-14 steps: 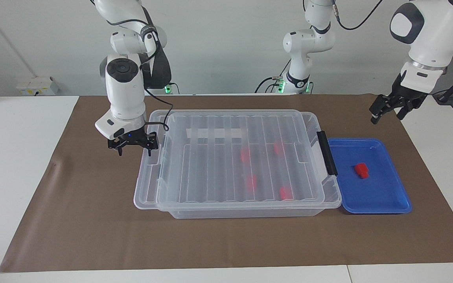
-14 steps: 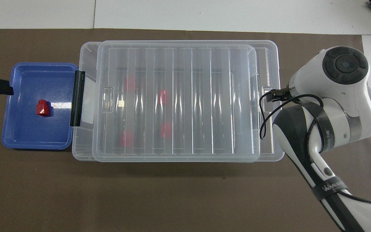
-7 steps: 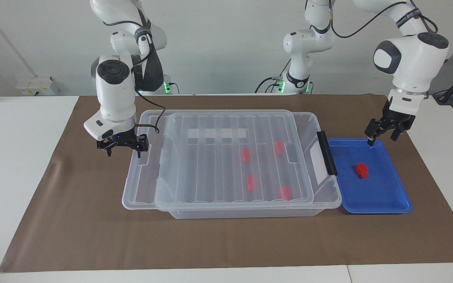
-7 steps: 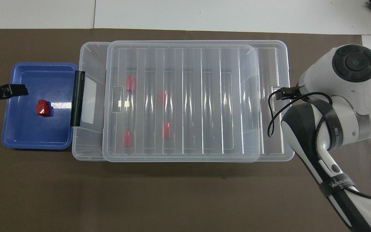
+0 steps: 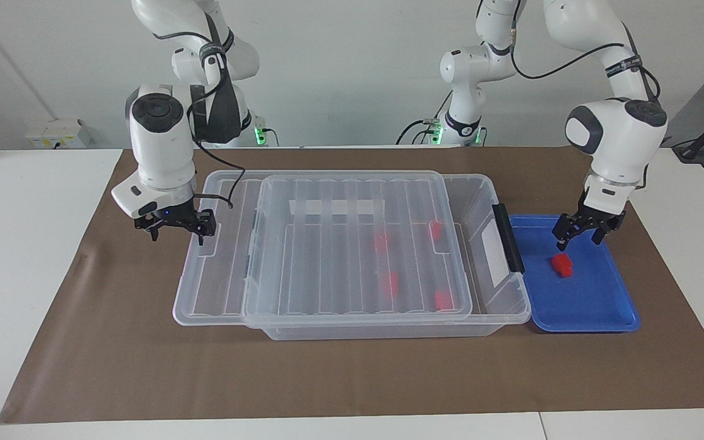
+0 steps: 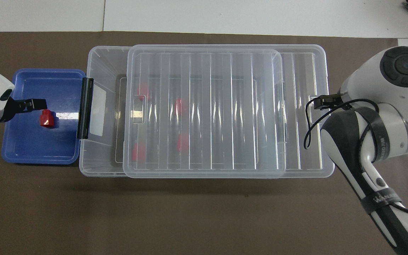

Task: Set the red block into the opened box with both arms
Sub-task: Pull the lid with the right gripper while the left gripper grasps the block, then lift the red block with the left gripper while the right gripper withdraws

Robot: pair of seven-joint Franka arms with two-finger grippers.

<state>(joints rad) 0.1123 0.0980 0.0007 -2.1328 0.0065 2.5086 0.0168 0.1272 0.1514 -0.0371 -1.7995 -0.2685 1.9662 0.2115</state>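
**Lid sliding off, left arm dropping in on the tray**

Compared with a second ago, the ribbed see-through lid [image 5: 352, 244] has slid further toward the right arm's end, so the large clear plastic storage bin [image 5: 498, 305] now shows an open strip at its black-handle end [image 5: 508, 237]. The right gripper [image 5: 175, 223] has moved along with it and sits at the lid's end edge; its fingers look spread, though I can't tell if they actually grip the lid. The left gripper [image 5: 581, 232] has come down from up high and now hangs over the shallow blue tray [image 5: 602, 318], fingers wide apart and holding nothing.

The small bright red block [image 5: 562, 264] lies in the tray, just beside the bin's handle end, right under the left gripper and not touched. Four more red blocks [image 5: 392, 282] show through the lid inside the bin.

Everything sits on a brown paper mat [image 5: 352, 373] over a white table [image 5: 28, 244], plain white wall past the robots.

Plenty of bare mat around the bin, and the tray touches the bin's handle end.
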